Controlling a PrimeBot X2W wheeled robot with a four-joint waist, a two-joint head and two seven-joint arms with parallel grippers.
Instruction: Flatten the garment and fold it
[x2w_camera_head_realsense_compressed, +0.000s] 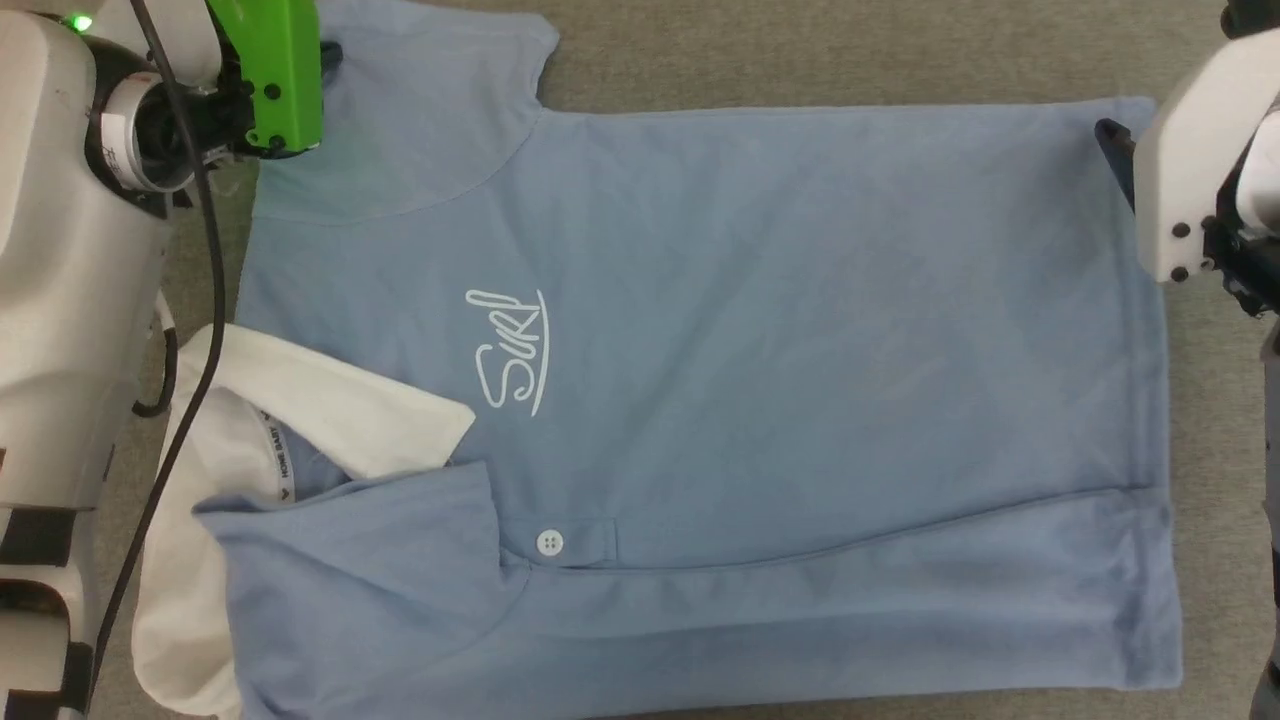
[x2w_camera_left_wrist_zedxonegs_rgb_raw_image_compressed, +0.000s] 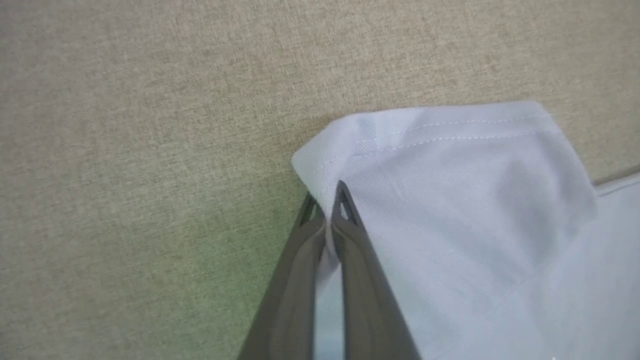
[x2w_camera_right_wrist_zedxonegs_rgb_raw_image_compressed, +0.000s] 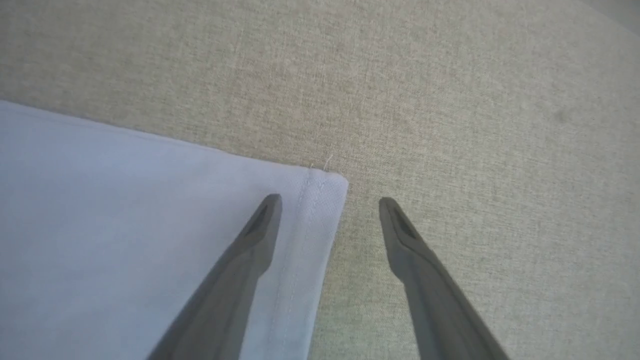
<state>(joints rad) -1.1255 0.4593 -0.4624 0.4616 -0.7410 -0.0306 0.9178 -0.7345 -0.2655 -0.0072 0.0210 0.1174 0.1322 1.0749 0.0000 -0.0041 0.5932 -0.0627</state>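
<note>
Beige woven surface (x2w_camera_head_realsense_compressed: 800, 50) fills the background of your head view, with the light blue polo shirt (x2w_camera_head_realsense_compressed: 760, 330) spread front-up across most of the frame. Its white collar (x2w_camera_head_realsense_compressed: 330, 400) is at the lower left, the white script logo (x2w_camera_head_realsense_compressed: 510, 350) left of centre, and the small white button (x2w_camera_head_realsense_compressed: 549, 542) below that. You can see the bottom strip of the shirt folded up over the body, the fold edge running right from the button. One sleeve (x2w_camera_head_realsense_compressed: 420, 110) points to the upper left, beside the green housing (x2w_camera_head_realsense_compressed: 280, 70) of your left arm.

Your left wrist view shows the left gripper (x2w_camera_left_wrist_zedxonegs_rgb_raw_image_compressed: 327, 205) pinched tight on the sleeve's edge, a thin ridge of blue cloth squeezed between the fingers, just below the stitched hem.

Your right wrist view shows the right gripper (x2w_camera_right_wrist_zedxonegs_rgb_raw_image_compressed: 330, 200) spread wide, straddling the shirt's hem corner (x2w_camera_right_wrist_zedxonegs_rgb_raw_image_compressed: 320, 200): one finger over the cloth, the other over the bare surface. You cannot tell whether either touches down
</note>
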